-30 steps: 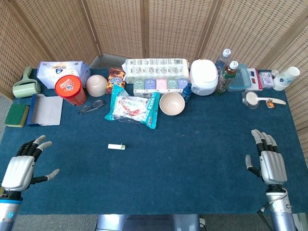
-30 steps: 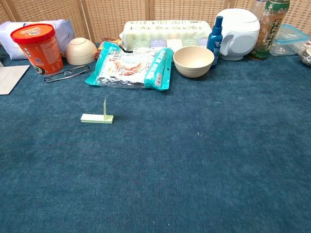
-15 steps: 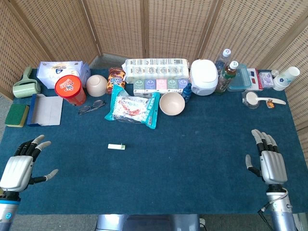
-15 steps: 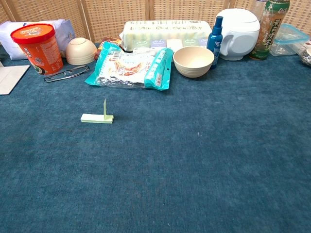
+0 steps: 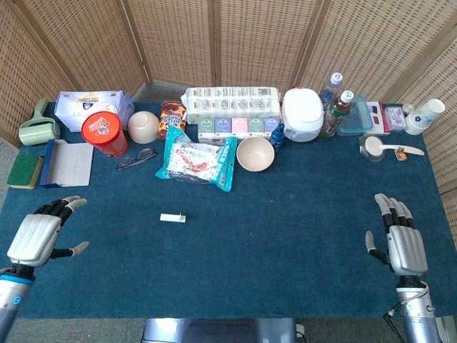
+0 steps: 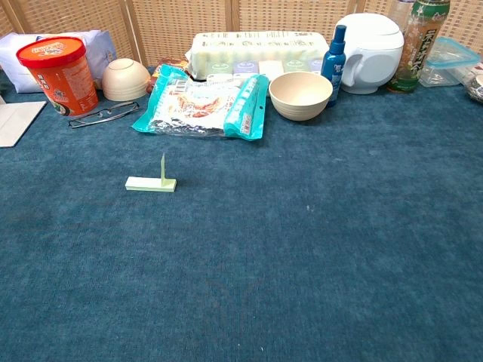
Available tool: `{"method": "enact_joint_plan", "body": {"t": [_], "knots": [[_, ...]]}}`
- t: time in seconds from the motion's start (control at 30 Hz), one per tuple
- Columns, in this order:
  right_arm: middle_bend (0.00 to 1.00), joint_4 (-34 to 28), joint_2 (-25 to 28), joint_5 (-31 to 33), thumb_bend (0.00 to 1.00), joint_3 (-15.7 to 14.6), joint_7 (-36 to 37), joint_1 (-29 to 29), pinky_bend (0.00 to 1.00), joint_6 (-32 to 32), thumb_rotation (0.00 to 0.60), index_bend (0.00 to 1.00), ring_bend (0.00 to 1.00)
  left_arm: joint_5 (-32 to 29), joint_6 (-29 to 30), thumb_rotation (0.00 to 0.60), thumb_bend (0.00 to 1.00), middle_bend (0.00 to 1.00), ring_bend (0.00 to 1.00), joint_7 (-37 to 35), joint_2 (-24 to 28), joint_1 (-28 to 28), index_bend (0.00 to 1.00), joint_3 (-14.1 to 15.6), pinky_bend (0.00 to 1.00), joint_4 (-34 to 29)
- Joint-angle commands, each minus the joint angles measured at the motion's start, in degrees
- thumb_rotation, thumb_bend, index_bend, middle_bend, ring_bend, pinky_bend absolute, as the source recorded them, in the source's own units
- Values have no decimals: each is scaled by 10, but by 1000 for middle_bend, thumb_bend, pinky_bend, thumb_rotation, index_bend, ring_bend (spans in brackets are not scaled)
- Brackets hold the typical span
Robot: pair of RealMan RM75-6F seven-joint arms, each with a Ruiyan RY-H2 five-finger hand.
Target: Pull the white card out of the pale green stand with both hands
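Note:
The pale green stand (image 5: pixel 172 218) lies on the blue table left of centre; in the chest view the stand (image 6: pixel 150 184) is a flat strip with the thin card (image 6: pixel 162 169) standing upright in it, seen edge-on. My left hand (image 5: pixel 37 236) hovers at the table's near left, well left of the stand, fingers spread and empty. My right hand (image 5: pixel 402 241) is at the near right edge, far from the stand, fingers spread and empty. Neither hand shows in the chest view.
Along the back stand a red tub (image 5: pixel 104 133), glasses (image 5: pixel 135 157), a snack bag (image 5: pixel 197 161), a beige bowl (image 5: pixel 255 153), a white jug (image 5: pixel 302 114), bottles (image 5: pixel 335 111) and a pack of small cartons (image 5: pixel 230 111). A sponge (image 5: pixel 25 171) and folder (image 5: pixel 68 163) lie far left.
My left hand has moved slightly forward and right, its fingers curling a little. The right hand has barely shifted. The stand and card have not moved.

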Motion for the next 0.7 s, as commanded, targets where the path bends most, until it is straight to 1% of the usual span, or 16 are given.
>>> {"method": "enact_joint_plan", "body": {"t": [0.03, 0.13, 0.2, 0.23, 0.33, 0.5, 0.63, 0.7], "knots": [[96, -2, 1, 1, 525, 0, -1, -1, 55, 1, 600, 0, 9, -18, -40, 553, 135, 625, 611, 27, -8, -41, 213, -25, 697, 17], [96, -3, 2, 3, 525, 0, -2, -2, 55, -1, 600, 0, 8, -30, -74, 559, 135, 804, 790, 40, -17, -71, 248, -37, 874, 30], [96, -3, 2, 3, 524, 0, -2, -2, 55, -1, 600, 0, 8, -37, -95, 560, 135, 867, 840, 45, -26, -92, 265, -46, 933, 40], [96, -3, 2, 4, 524, 0, -2, -2, 55, -1, 600, 0, 8, -39, -102, 570, 135, 890, 857, 47, -29, -99, 271, -48, 957, 42], [96, -3, 3, 5, 524, 0, -2, -2, 55, -2, 600, 0, 8, -45, -126, 599, 136, 914, 876, 56, -37, -122, 290, -54, 980, 49], [96, -1, 2, 7, 525, 1, 1, -3, 55, -3, 600, 0, 8, -56, -154, 600, 144, 951, 909, 93, -57, -153, 321, -56, 998, 60], [96, 4, 0, 9, 525, 1, 6, -3, 55, -5, 600, 0, 8, -77, -174, 600, 157, 993, 951, 126, -75, -174, 367, -55, 1000, 63], [96, 6, 0, 10, 525, 2, 9, -3, 55, -6, 600, 0, 8, -91, -182, 600, 157, 1000, 971, 141, -84, -183, 383, -55, 1000, 65]]}}
